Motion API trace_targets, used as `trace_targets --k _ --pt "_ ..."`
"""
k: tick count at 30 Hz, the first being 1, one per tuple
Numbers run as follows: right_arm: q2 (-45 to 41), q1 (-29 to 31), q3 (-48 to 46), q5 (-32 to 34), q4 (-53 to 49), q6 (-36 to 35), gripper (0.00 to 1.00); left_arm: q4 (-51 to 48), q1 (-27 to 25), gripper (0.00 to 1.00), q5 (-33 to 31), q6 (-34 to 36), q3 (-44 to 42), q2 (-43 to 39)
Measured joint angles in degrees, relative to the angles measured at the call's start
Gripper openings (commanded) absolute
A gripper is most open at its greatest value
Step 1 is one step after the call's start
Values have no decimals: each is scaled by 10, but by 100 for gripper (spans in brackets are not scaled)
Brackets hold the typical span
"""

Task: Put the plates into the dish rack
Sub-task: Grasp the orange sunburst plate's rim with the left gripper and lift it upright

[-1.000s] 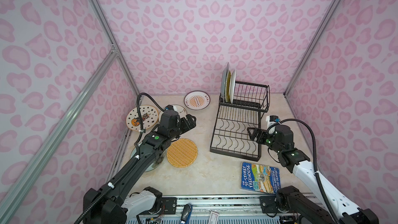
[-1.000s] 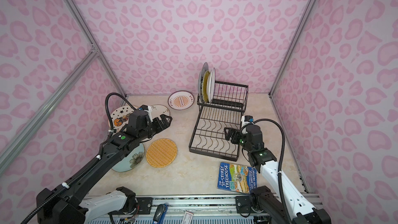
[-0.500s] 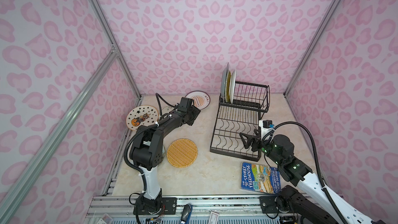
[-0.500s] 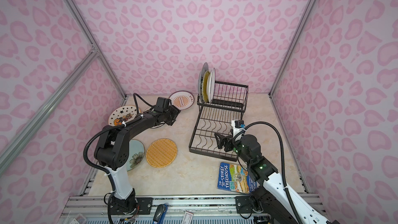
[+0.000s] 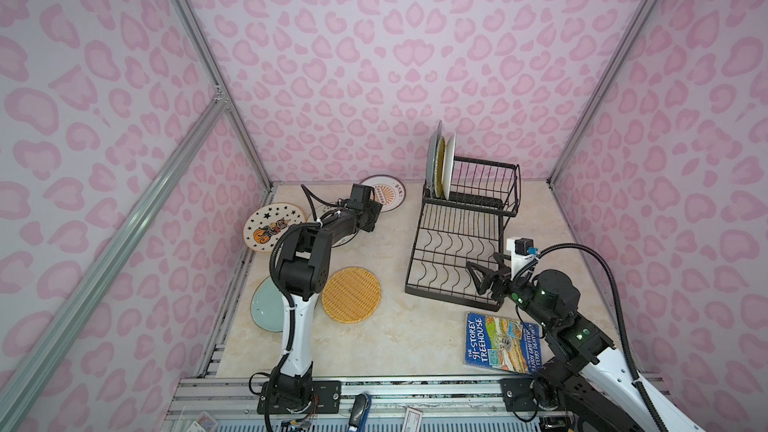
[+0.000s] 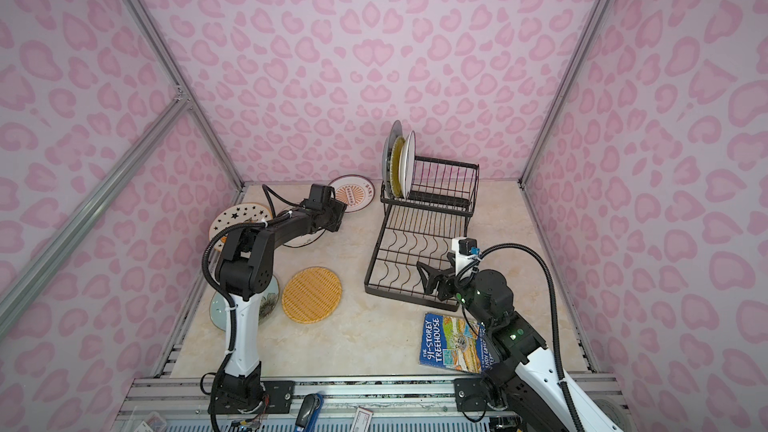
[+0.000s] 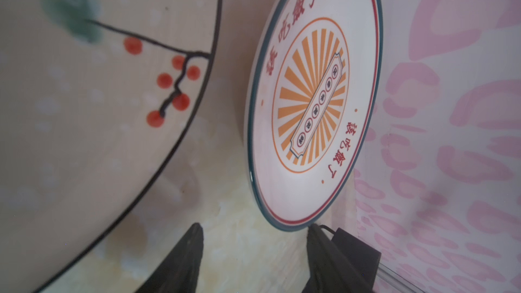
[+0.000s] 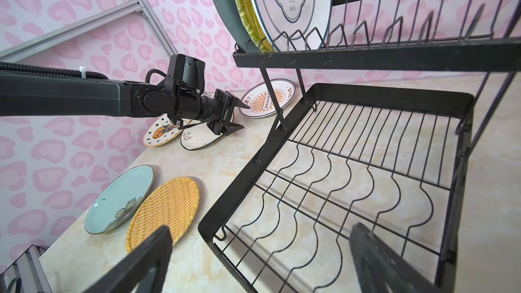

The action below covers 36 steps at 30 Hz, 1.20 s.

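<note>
Sprig plate (image 8: 198, 140) lies mostly hidden under the left arm (image 5: 332, 228); left pincer (image 7: 255, 226) and right pincer (image 8: 262, 228) both gape empty.

Both top views: stereo pair set high over the 6 o'clock edge of the table (image 5: 395, 347), facing down & fwd toward 12, far off. Near-identical pics, whole scene in each, incl. dish rack (image 5: 465, 202) at approx 2 o'clock. L wrist cam: v. low, close-up, near 11 o'clock, facing the sunburst plate (image 7: 310, 102) by the back wall. R wrist cam: low, approx 4 o'clock, looking across the rack toward 10–11. All four views share that plate.
</note>
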Motion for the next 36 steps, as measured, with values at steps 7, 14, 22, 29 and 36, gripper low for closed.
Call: trace_targets --k 7,14,22,29,36 --pt "-2 0 -1 0 -3 -1 98 28 1 54 -3 -21 28 39" --pt "-15 0 -1 0 -15 -3 98 68 3 38 -11 -51 49 71" --pt "-40 0 1 8 -23 -9 97 108 5 4 -19 -67 36 72" --pt "-46 0 4 15 -27 -10 96 99 6 4 -24 -44 -32 12" --pt "-40 0 9 15 -28 -12 96 99 7 4 -17 -14 -105 -57"
